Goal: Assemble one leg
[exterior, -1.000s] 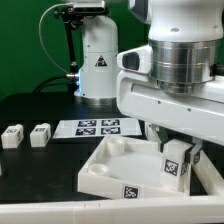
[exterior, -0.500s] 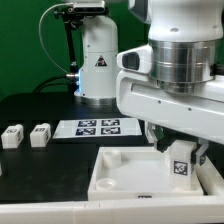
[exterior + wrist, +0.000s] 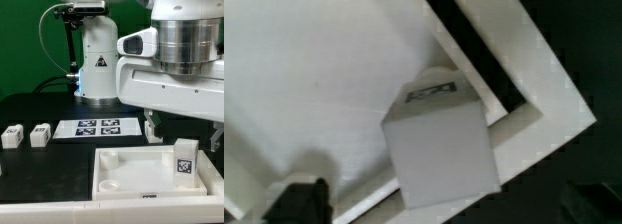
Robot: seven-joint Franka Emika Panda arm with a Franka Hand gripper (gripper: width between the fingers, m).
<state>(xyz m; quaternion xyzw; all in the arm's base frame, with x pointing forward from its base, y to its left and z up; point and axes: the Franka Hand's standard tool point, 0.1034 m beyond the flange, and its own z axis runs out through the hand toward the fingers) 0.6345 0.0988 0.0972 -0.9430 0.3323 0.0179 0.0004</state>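
One leg (image 3: 185,161), a small white block with a tag on its face, stands upright in the near right corner of the white tray (image 3: 125,165) on the exterior view's right. My gripper (image 3: 183,133) is open just above it, with a finger on each side and touching nothing. In the wrist view the leg (image 3: 441,140) rises from the tray corner (image 3: 331,80), and one dark finger (image 3: 299,200) stands clear of it. Two more legs (image 3: 12,136) (image 3: 40,134) lie on the black table at the exterior view's left.
The marker board (image 3: 97,127) lies flat behind the tray. The arm's white base (image 3: 97,60) stands at the back. A white ledge (image 3: 60,212) runs along the front edge.
The tray was turned askew and now sits square in the corner of the white ledges. The gripper has let go of the leg and risen above it.
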